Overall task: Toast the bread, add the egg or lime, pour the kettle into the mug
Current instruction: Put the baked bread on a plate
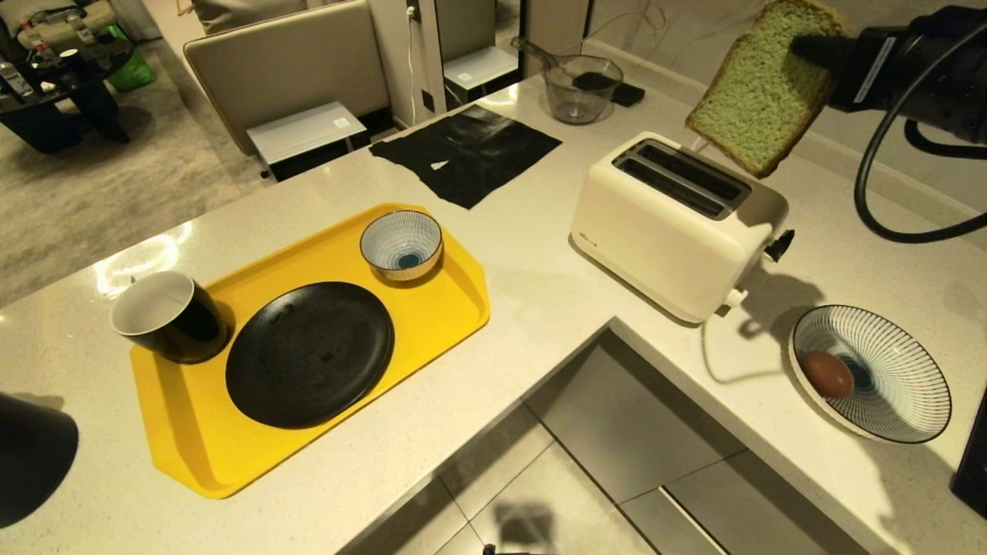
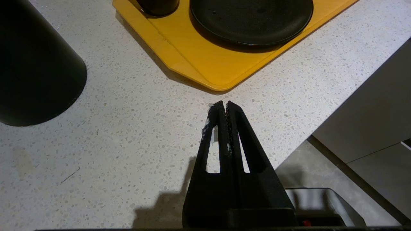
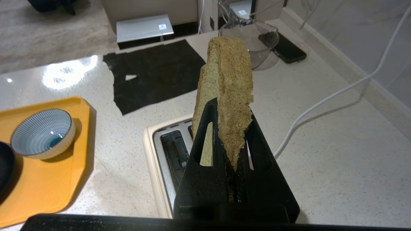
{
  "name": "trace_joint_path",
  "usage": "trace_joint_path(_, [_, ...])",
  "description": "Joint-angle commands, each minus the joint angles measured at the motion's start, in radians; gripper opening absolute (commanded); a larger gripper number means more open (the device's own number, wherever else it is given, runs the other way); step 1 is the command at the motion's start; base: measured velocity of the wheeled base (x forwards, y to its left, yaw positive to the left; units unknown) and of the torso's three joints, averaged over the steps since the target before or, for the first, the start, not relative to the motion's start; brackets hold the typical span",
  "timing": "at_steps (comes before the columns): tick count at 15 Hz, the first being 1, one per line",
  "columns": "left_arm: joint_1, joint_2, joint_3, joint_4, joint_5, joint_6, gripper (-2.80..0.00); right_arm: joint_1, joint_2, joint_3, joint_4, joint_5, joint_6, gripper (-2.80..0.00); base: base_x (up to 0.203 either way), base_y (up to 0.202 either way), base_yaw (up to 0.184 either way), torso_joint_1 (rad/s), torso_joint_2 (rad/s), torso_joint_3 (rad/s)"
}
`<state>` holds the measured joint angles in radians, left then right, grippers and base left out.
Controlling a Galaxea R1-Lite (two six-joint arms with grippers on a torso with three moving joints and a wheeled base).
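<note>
Step in hand: toasting, at the loading stage. Right gripper [image 3: 229, 141] has its jaws pinching the bread [image 1: 759, 89] by one crust edge, high over the back right of the bench [image 1: 540, 308]. The slice hangs tilted, its low corner above the far end of the toaster [image 1: 678, 223] and not yet in either slot.

Next move, as I judge it: square the slice to a slot, bring it upright, then lower — a tilted slice could catch on the slot edge.

Head view gives the whole layout — the mug [image 1: 170, 316] on the yellow tray [image 1: 432, 308], the egg [image 1: 827, 374] in the striped bowl [image 1: 887, 385] right of the toaster. Right wrist view alone shows the bread edge-on between the jaws, and one slot below. Left wrist view alone shows the left gripper [image 2: 223, 107], jaws pressed together, parked over the bench beside the tray corner.
</note>
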<state>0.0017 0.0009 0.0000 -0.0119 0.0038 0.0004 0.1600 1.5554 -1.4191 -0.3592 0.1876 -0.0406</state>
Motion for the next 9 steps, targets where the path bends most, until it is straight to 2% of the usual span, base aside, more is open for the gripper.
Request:
trace_joint_path(1, [0.0, 0.001, 0.0, 0.0, 0.001, 0.0, -2.8, 0.001, -0.054, -0.001, 0.012, -0.002, 0.002, -2.8, 0.0, 0.0, 0.0, 0.0, 0.0, 0.0])
trace_joint_path(9, [0.0, 0.001, 0.0, 0.0, -0.001, 0.0, -2.8, 0.001, -0.08, -0.05, 0.087, -0.033, 0.09, -2.8, 0.0, 0.0, 0.0, 0.0, 0.0, 0.0])
